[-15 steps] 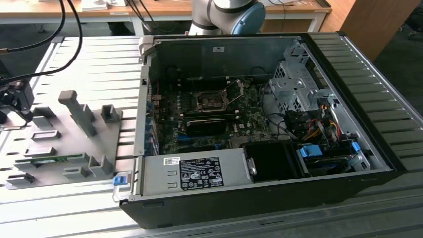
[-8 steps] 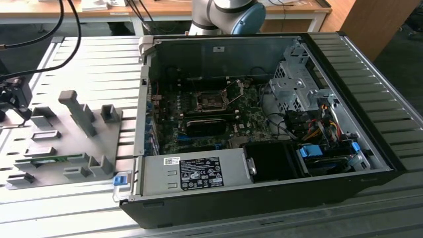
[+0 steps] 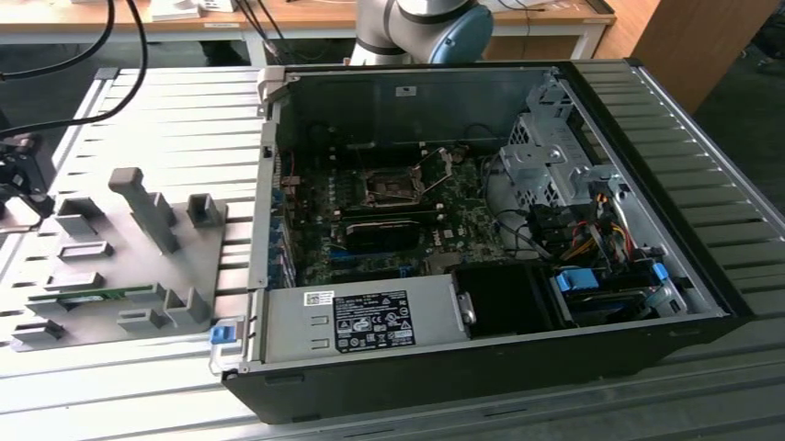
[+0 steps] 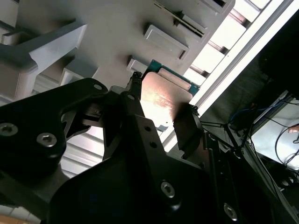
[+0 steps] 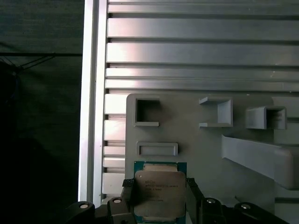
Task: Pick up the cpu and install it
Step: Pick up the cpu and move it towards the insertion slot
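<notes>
Over grey fixture tray (image 5: 201, 154), gripper (image 5: 160, 186) clamped on cpu (image 5: 160, 198)

cpu (image 5: 160, 193): silver top, green rim, flat, clamped in hand (image 5: 160, 185)

You see an open computer case (image 3: 417, 377) on the slatted metal table (image 3: 172, 110), with a grey fixture tray (image 3: 135, 276) just beside it on the exterior view's left.
</notes>
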Controlling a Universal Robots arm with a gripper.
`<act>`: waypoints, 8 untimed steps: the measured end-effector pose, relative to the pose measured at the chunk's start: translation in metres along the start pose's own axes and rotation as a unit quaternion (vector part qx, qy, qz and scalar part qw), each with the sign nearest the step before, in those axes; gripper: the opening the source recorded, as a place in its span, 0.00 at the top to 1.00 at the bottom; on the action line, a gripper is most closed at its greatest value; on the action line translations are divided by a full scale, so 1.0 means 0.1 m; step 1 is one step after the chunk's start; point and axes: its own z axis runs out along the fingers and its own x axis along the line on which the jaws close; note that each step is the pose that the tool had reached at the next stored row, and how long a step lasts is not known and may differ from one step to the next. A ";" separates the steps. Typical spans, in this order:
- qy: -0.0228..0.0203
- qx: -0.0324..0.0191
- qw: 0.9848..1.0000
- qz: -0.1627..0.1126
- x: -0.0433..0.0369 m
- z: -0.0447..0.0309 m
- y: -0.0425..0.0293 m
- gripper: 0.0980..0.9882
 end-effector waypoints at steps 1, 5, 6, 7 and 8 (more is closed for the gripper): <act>0.000 0.000 1.000 0.000 0.000 -0.012 0.001 0.52; -0.001 0.000 1.000 0.000 0.001 -0.063 0.006 0.52; -0.001 0.000 1.000 0.000 0.001 -0.077 0.008 0.52; -0.001 0.000 1.000 0.000 0.001 -0.090 0.009 0.52; -0.001 0.000 1.000 0.000 0.002 -0.103 0.010 0.52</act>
